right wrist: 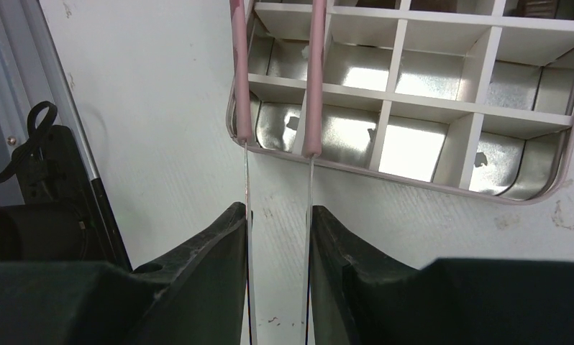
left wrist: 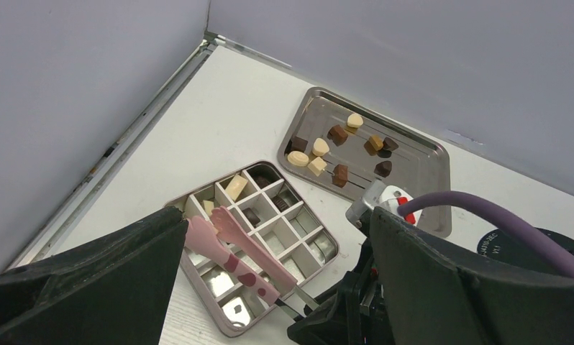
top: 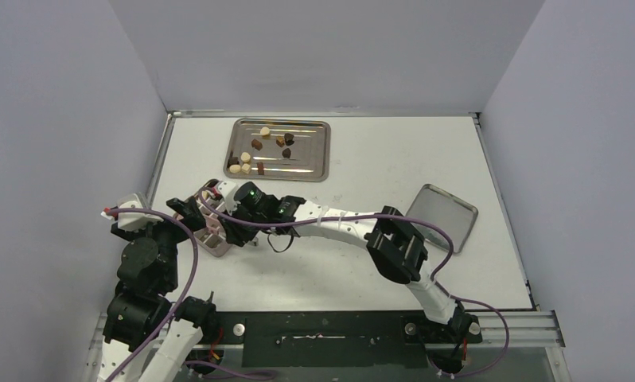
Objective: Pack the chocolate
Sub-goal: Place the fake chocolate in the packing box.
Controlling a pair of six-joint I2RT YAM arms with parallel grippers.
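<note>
Most chocolate on tray (right pincer clamps tongs).

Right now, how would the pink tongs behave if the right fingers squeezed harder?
The pink tongs probably flex springily: their arms are thin metal strips pinched between the fingers of the right gripper. Being so slender, they're likely light.

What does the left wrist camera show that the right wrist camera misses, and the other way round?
Only the left wrist view: the steel tray of loose chocolate, plus a cream piece already in the divided box. Only the right wrist view shows clearly the right gripper shut on the thin metal arms of the pink tongs. Both: the tongs reaching over the box.
</note>
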